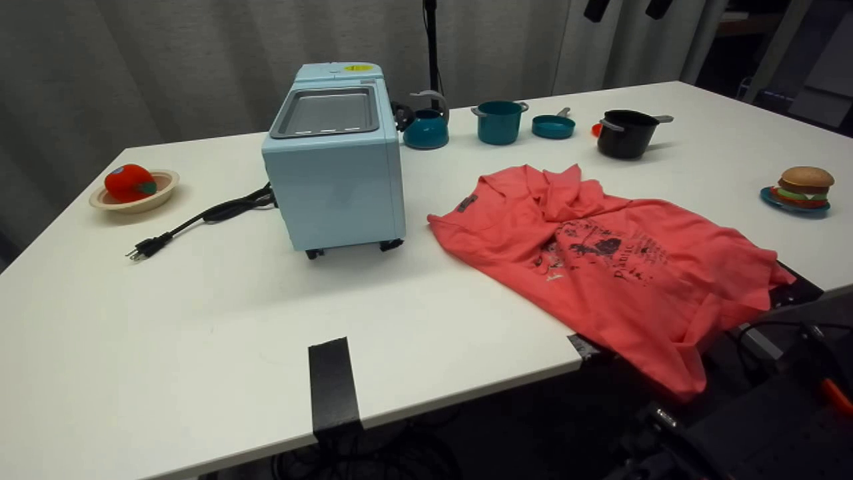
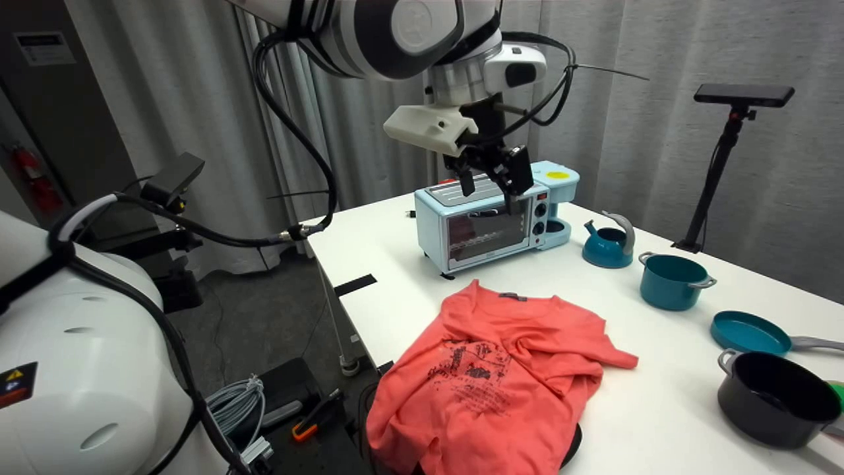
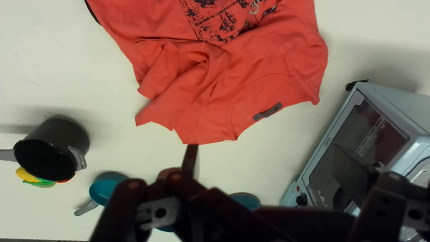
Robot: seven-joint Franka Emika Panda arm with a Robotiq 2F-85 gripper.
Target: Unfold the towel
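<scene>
Black jaws wide apart, empty, above white flat desk (image 1: pixel 200 320); coral-red printed cloth shirt (image 1: pixel 680 260) rumpled, overhanging the edge.

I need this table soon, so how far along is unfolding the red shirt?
Looks done: most of the shirt is spread, its dark print and neck tag showing. In hand: nothing; the gripper is open, above and clear of the shirt. Probably left: smoothing the bunched folds between print and collar, and perhaps drawing up the part hanging past the edge of the table.
</scene>
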